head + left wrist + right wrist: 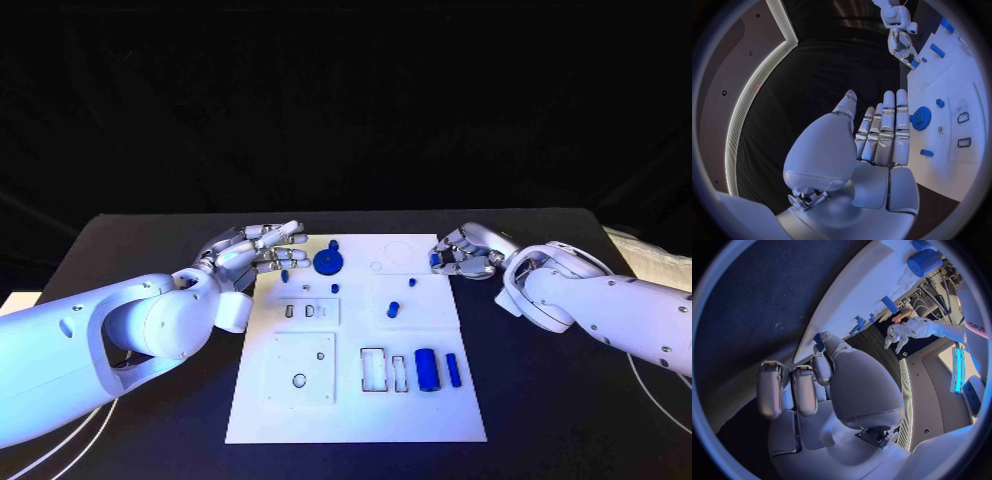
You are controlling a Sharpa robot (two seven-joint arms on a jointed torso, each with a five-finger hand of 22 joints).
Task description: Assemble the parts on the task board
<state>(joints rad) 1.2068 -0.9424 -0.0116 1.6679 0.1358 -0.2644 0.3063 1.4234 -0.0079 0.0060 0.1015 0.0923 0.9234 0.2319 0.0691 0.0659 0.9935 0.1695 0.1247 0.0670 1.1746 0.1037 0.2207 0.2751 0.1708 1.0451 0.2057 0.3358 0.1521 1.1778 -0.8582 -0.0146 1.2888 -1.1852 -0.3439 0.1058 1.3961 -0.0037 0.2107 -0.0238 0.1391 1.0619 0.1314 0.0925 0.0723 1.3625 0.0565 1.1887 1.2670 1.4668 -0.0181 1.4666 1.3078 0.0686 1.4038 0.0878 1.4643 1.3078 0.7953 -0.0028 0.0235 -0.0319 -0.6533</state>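
I see the task board (433, 415) lying at the centre of the worktop (144, 235). My left hand (257, 256) hovers at the board's far left edge, fingers extended and apart, holding nothing. My right hand (464, 252) sits at the far right edge, pinching a small blue part (436, 261) between its fingertips. A blue gear (330, 264) lies near the far left corner; a blue cylinder (427, 369) lies toward the near right.
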